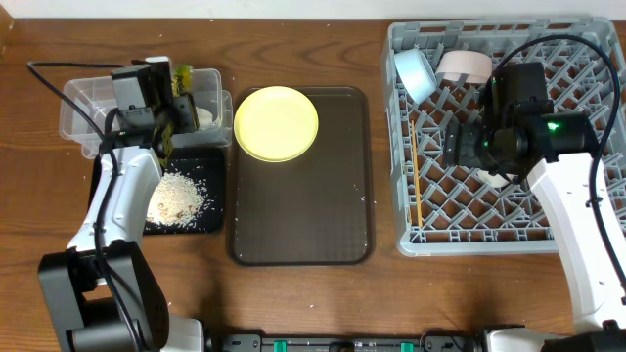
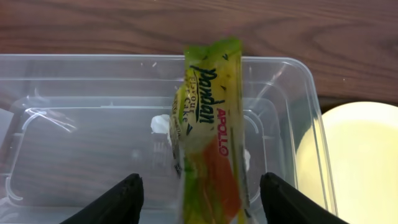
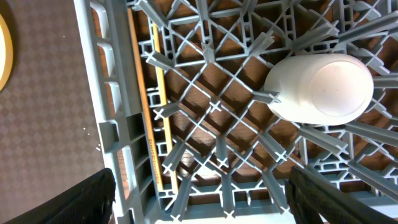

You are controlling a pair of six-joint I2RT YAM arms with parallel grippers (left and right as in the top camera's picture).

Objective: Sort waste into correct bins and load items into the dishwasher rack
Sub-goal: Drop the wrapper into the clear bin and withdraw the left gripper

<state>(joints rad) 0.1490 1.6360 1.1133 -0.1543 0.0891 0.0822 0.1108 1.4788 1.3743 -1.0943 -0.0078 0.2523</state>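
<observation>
The green-and-yellow snack wrapper [image 2: 208, 124] stands upright between my left gripper's [image 2: 202, 178] wide-open fingers, touching neither, over the clear tub [image 2: 81, 143]. From overhead the wrapper [image 1: 182, 78] and left gripper [image 1: 168, 122] are at the tub's [image 1: 88, 103] right end. Rice [image 1: 176, 200] lies in the black tray [image 1: 211, 164]. The yellow plate [image 1: 277, 122] sits on the brown serving tray. My right gripper [image 3: 205, 193] is open and empty above the rack [image 1: 577, 220], near the pale cup [image 3: 320, 87] and chopsticks [image 3: 149, 106]. The blue bowl [image 1: 416, 73] and white bowl [image 1: 462, 66] are in the rack.
The brown serving tray [image 1: 303, 215] lies between the bins and the rack. The plate's edge shows at the right of the left wrist view [image 2: 360, 162]. The rack's upright pegs [image 3: 217, 118] stand under my right gripper. Cables run over the rack's far side.
</observation>
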